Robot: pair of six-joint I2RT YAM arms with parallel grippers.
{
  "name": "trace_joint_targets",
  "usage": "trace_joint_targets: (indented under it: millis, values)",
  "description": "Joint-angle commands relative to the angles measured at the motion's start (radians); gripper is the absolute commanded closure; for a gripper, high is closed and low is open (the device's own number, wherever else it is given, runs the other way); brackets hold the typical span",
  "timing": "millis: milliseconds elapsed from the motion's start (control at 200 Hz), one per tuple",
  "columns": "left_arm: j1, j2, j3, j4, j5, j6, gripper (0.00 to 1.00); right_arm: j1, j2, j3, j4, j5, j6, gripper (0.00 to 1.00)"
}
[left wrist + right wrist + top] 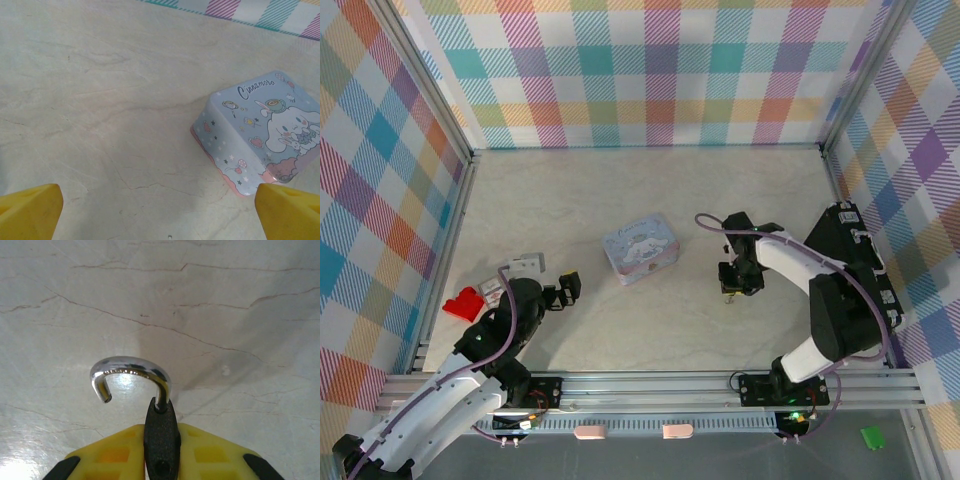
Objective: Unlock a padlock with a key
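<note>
With the padlock (161, 432), its shackle (131, 365) free at one end, pinched between the right hand's (161, 455) pads close over the worktop (240, 300), lower it fully before letting go, while the left hand (159, 212) gapes empty near the tin (260, 135).

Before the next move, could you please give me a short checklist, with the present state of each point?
1. Padlock is clamped between the fingers of the right gripper: ok.
2. Shackle is swung open, with one end free: ok.
3. Left gripper is open with nothing between its fingers: ok.
4. Where the key is: cannot tell.
5. Tin box lies apart from the right gripper: ok.
</note>
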Motion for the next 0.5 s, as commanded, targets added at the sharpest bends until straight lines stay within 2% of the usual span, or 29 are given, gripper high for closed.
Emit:
trace_joint_targets:
  millis: [0,270,495]
  values:
    - [0.008,-0.012,-0.010,0.026,-0.027,0.012,0.02,-0.007,0.008,0.016,-0.014,-0.023,-0.008,0.80]
    - [0.008,-0.013,-0.012,0.024,-0.034,0.013,0.02,-0.006,-0.004,0.008,-0.008,0.019,-0.003,0.69]
    - [0.008,-0.018,-0.013,0.021,-0.048,0.013,0.02,-0.007,-0.086,0.014,-0.017,0.018,-0.006,0.66]
